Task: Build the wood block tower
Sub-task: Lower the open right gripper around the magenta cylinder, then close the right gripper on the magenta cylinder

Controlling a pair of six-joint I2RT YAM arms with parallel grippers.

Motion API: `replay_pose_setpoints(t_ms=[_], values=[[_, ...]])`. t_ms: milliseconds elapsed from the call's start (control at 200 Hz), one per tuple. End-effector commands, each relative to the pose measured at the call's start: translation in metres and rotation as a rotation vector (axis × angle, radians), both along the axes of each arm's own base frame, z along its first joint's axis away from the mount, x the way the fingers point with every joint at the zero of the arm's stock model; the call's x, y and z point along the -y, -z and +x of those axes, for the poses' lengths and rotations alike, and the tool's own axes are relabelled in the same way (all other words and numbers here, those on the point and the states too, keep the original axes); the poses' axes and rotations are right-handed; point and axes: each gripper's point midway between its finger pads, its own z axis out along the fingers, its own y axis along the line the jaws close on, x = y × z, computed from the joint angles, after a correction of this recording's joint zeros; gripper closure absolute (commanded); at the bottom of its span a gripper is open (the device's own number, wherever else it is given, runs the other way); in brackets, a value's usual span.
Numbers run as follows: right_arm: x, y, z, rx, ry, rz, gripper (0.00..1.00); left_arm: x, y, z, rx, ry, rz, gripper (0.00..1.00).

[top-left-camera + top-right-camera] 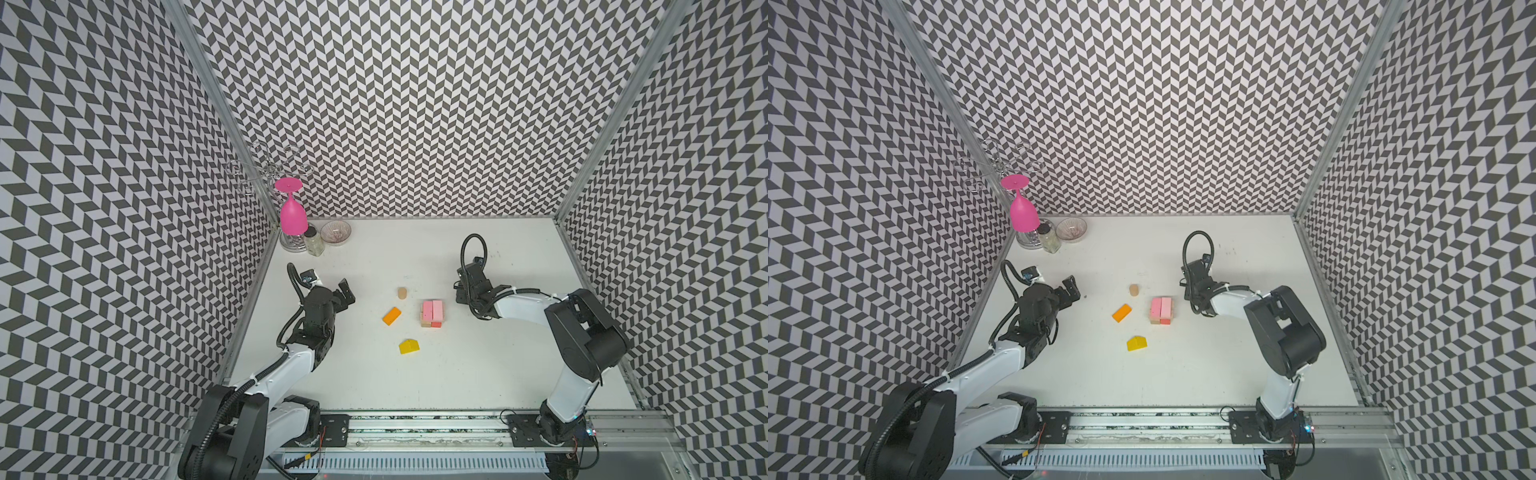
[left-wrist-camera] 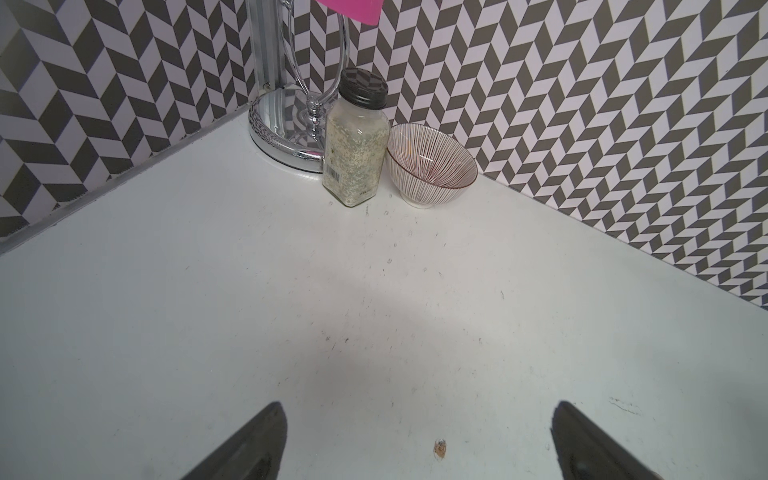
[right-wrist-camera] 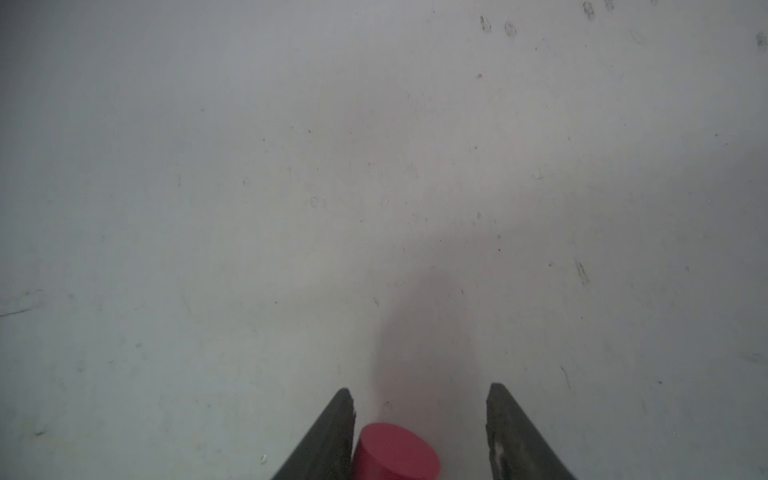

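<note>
Red cylinder (image 3: 395, 451): upright between our right gripper's (image 3: 419, 390) half-spread fingers, touching one only, unclamped.
Left gripper (image 2: 419, 405): spread wide, empty.
Tower (image 1: 431, 313): one, mid-table, near the right gripper, which we judge the nearer arm.
Loose blocks: three, namely orange block (image 1: 391, 316), yellow house block (image 1: 409, 346), tan cylinder (image 1: 401, 292).

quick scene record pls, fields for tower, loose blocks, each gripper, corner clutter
tower: two pink blocks side by side on tan and red pieces, mid table
loose blocks: orange block, yellow house block, tan cylinder, all lying apart
left gripper: open, empty
right gripper: open around red cylinder, clear gap on one side
corner clutter: pink goblet hanging upside down, spice jar, striped bowl
</note>
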Motion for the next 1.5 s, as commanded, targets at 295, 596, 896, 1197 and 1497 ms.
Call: replay_pose_setpoints(t_ms=[295, 596, 896, 1197, 1497], values=[[-0.013, 0.004, -0.006, -0.055, -0.040, 0.057, 0.54, 0.001, -0.011, 0.007, 0.033, -0.006, -0.018, 0.00], [-0.010, 0.010, -0.010, -0.117, 0.001, 0.020, 0.59, 0.003, -0.011, 0.007, 0.032, 0.009, -0.018, 0.00], [0.000, 0.018, -0.021, -0.174, 0.032, -0.062, 0.60, 0.006, -0.013, 0.003, 0.048, 0.033, -0.024, 0.00], [-0.006, 0.023, -0.026, -0.212, -0.005, -0.054, 0.67, 0.007, -0.015, 0.003, 0.057, 0.037, -0.026, 0.00], [-0.009, 0.025, -0.025, -0.237, -0.012, -0.056, 0.79, 0.007, -0.015, 0.003, 0.058, 0.038, -0.026, 0.00]])
